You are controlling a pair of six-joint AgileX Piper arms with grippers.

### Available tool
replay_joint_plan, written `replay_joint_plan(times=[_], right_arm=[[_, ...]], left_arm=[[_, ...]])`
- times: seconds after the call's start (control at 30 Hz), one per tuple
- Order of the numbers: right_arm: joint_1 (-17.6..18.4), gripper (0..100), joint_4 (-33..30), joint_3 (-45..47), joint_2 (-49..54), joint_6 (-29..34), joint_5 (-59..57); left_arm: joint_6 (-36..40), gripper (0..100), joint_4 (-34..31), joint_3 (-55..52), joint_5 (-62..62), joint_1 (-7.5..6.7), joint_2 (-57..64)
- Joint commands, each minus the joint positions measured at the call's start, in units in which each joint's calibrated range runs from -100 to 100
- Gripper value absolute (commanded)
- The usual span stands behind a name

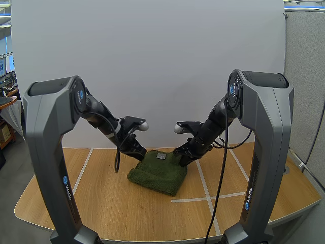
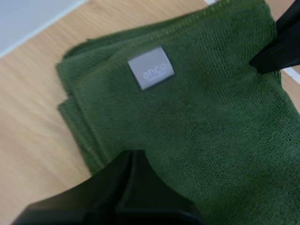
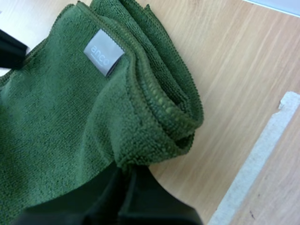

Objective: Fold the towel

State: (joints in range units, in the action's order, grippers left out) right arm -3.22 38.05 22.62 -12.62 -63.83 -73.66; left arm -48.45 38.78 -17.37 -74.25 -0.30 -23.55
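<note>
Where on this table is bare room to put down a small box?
Free: the bare table between the towel and the near edge, and left of the towel. Crowded: the towel's far corners, at the left gripper and right gripper.

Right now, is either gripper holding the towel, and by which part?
The right gripper pinches the towel at one far corner. The left gripper sits at the other far corner; its hold cannot be told.

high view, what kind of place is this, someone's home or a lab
Most likely a robotics lab or test bench, not a home: the left arm and right arm stand at a wooden table marked with white tape lines, a plain white screen behind it.
</note>
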Motion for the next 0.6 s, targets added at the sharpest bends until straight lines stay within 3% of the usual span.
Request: replay_joint_plan(times=[0.0, 0.47, 0.5, 0.57], right_arm=[[0.05, 0, -0.27, -0.40, 0.36, 0.17, -0.21], [0.05, 0, -0.37, -0.40, 0.77, 0.17, -0.21], [0.05, 11, -0.37, -0.40, 1.06, 0.17, -0.21], [0.05, 47, -0.37, -0.40, 1.81, 0.17, -0.21]], left_arm=[[-0.43, 0, 1.04, 0.56, -2.37, -0.47, -2.54], [1.05, 0, -1.80, -8.07, -1.84, -0.49, -2.22], [1.05, 0, -1.80, -8.61, -1.64, -0.49, -1.72], [1.05, 0, -1.80, -9.98, -1.06, -0.49, -0.53]])
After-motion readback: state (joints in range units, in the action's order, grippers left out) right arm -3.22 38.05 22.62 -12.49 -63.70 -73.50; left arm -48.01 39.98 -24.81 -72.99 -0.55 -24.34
